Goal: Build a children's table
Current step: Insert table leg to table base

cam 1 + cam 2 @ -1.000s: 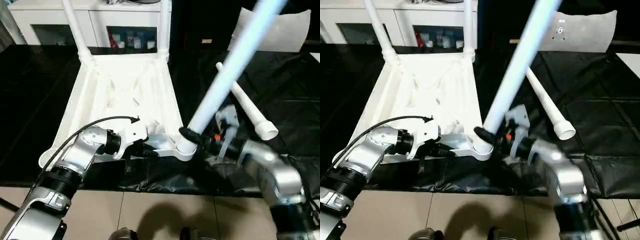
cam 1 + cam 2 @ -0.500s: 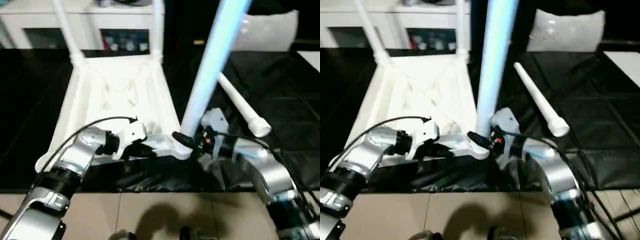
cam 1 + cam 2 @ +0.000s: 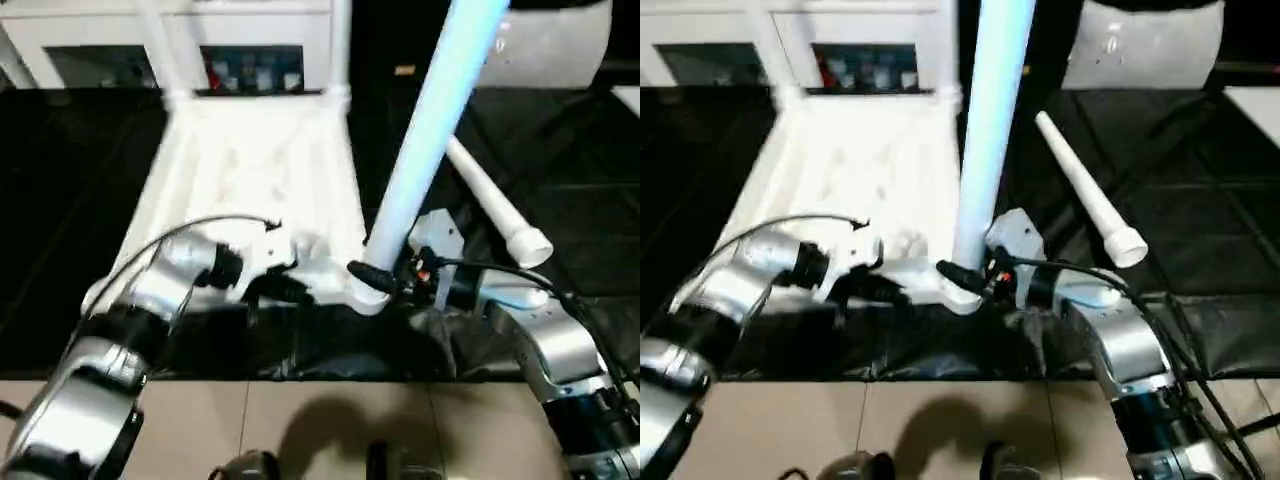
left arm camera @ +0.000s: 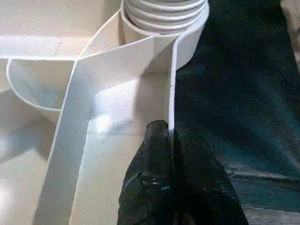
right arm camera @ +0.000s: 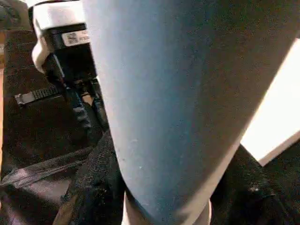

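Mid-frame, the upturned table top (image 3: 250, 170) has two far legs (image 3: 338, 45) socketed. Right gripper (image 3: 385, 280) jaws clasp a third leg (image 3: 430, 130) entering its socket; left gripper (image 4: 171, 140) jaws pinch the rim; a fourth leg (image 3: 495, 210) lies loose, right.

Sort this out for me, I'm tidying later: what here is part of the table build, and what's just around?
In the job:
table top, upside down
two fitted legs at its far corners
leg held by right gripper at near corner socket
spare leg
left gripper pinching the rim

Lying about:
white cabinet
black sheet
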